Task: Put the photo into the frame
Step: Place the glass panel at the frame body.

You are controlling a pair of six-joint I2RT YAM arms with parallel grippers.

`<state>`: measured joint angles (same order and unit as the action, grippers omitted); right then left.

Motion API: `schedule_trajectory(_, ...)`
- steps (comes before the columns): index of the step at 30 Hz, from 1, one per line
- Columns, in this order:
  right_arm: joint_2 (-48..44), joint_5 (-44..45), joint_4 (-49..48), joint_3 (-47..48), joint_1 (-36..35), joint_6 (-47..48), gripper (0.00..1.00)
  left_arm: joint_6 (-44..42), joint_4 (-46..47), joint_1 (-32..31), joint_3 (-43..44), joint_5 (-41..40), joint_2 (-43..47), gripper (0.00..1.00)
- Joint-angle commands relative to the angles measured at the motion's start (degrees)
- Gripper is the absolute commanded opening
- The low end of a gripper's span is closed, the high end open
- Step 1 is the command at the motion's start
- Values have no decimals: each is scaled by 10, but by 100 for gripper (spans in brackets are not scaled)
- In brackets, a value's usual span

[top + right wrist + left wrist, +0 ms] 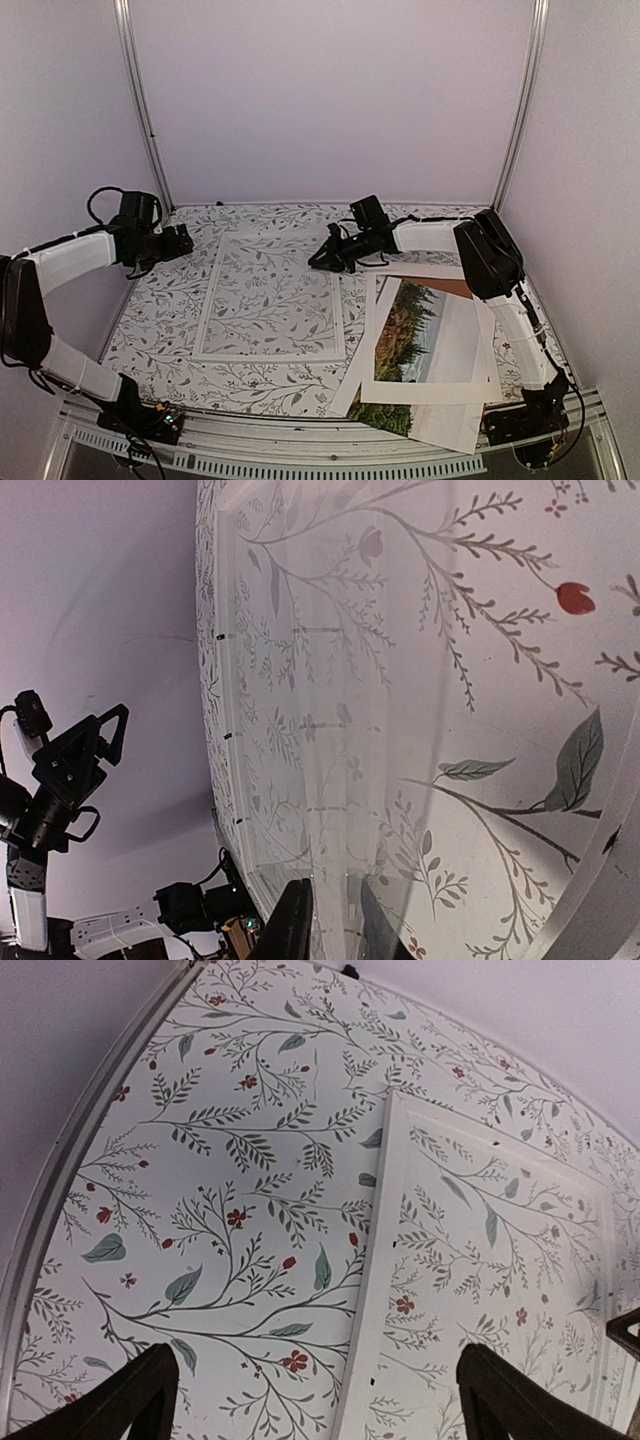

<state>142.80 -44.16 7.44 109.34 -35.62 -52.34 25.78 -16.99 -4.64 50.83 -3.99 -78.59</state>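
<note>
Though right fingers' (290, 930) state is unclear, left fingers (120, 1400) spread above the floral tabletop (160, 310)

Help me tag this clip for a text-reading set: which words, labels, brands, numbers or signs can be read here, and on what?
No text can be read in any view.
The photo shows only a landscape, with no caption.
The frame shows no label, and the tablecloth bears only a leaf and berry pattern.
The small lit board at the left arm's base is too small to read.
</note>
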Motion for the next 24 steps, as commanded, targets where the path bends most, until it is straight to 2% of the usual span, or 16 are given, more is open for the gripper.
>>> schedule_trajectory(1, 12, 7, -1, 18, -1, 7, 18, 5, 8, -11, 0, 7, -9, 100)
schedule_trajectory(18, 5, 39, 44, 31, -4, 32, 42, 10, 15, -29, -4, 9, -16, 100)
schedule_trajectory(24, 4, 55, 62, 40, -6, 42, 46, 16, 54, -53, -21, 63, -16, 100)
